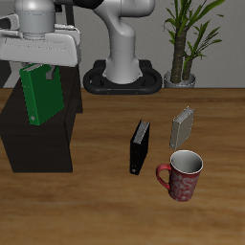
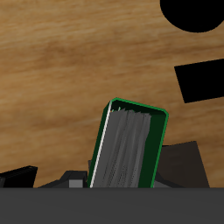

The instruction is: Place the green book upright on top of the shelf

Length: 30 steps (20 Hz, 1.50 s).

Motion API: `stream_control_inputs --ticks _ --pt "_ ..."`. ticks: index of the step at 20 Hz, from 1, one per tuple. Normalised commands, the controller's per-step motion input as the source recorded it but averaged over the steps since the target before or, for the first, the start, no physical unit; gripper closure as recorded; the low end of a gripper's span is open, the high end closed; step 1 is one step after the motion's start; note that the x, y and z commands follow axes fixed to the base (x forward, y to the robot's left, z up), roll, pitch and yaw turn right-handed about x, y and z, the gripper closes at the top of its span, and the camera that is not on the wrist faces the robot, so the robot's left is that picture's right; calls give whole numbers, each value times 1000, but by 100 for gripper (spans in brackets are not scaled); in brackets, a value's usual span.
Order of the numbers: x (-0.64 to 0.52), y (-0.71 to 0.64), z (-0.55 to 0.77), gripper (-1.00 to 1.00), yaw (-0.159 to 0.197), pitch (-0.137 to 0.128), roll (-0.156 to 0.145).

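Observation:
The green book (image 1: 40, 94) hangs upright from my gripper (image 1: 42, 67), which is shut on its top edge. It hovers just above the flat top of the dark shelf (image 1: 38, 144) near the table's edge. In the wrist view the green book (image 2: 129, 147) shows its pale page edges between green covers, slightly tilted, held between my fingers. The book's lower edge overlaps the shelf top in the exterior view; whether it touches I cannot tell.
A small black book (image 1: 140, 147) stands on the wooden table, with a small grey book (image 1: 182, 126) behind it and a red patterned mug (image 1: 182, 176) nearer the front edge. A potted plant (image 1: 184, 43) stands at the back beside the robot base (image 1: 122, 67).

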Motion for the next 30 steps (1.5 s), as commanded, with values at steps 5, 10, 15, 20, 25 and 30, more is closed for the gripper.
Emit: stream_control_inputs --ticks 5,10,15,20,25,30 --pt "-332 -235 162 100 -33 -18 -11" --pt "-471 -217 182 100 -24 -38 6" --pt "-357 -237 -9 100 5 -19 -10" --pt "-293 -170 -92 100 -34 -7 6" --pt "-195 -48 -142 100 -28 -8 4" --pt "-55 38 -215 100 -20 -1 0"
